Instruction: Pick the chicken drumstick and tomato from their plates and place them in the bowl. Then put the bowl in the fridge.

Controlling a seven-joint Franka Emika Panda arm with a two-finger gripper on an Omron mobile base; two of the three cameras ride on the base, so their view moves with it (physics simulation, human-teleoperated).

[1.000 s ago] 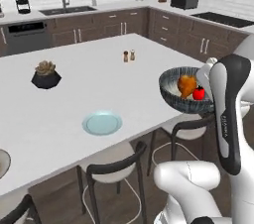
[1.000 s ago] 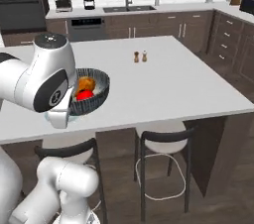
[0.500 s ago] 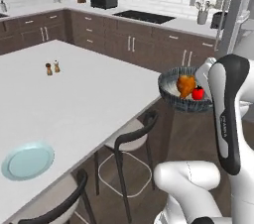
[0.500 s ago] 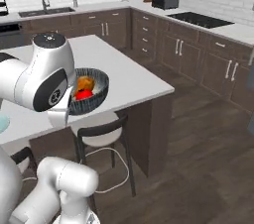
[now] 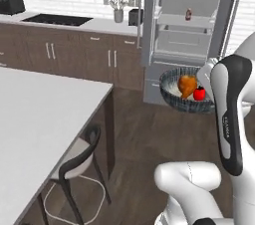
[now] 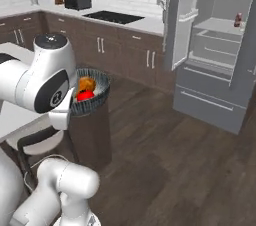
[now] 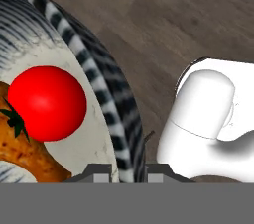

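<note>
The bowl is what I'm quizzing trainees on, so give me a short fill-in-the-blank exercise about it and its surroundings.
1. The bowl holds a chicken drumstick and a red ____.
2. The gripper is shut on the bowl's ____.
3. The fridge door stands ____.
4. The floor is made of dark ____.

Missing words: tomato; rim; open; wood
</note>
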